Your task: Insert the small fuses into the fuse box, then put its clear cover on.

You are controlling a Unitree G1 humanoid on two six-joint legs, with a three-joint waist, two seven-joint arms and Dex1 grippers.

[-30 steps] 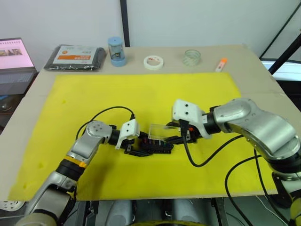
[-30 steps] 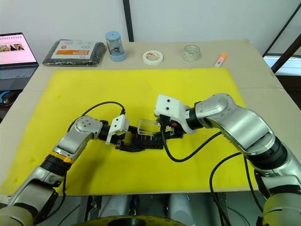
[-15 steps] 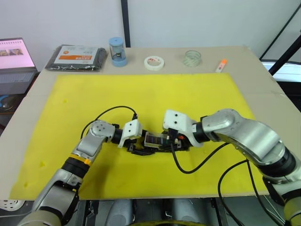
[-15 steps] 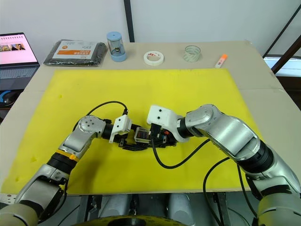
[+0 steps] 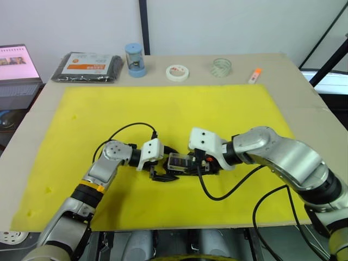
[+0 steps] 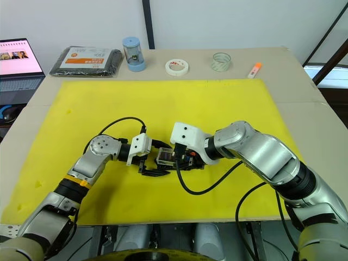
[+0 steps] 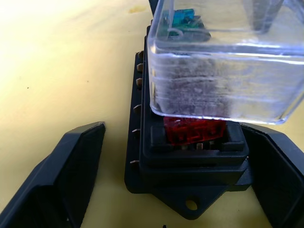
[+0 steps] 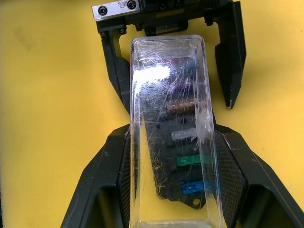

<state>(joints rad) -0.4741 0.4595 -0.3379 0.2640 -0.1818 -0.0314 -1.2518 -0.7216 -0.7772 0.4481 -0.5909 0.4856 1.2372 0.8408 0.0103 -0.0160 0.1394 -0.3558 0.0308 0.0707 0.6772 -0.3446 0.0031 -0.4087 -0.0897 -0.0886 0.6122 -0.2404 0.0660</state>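
Right pincer point(image 8: 171, 190) grips the transparent plastic rectangular cover point(image 8: 168, 118), lowering it onto the small black slotted fuse box point(image 7: 190, 161); left pincer point(image 7: 175, 190) is spread empty, flanking the box to steady it.

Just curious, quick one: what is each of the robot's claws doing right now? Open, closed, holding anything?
Left gripper: open, fingers either side of the fuse box, holding nothing.
Right gripper: shut on the clear cover, over the box.

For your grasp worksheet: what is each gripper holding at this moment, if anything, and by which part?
The right gripper holds the clear cover by its two long sides, over the fuse box. The left gripper holds nothing; its jaws stand open either side of the box.
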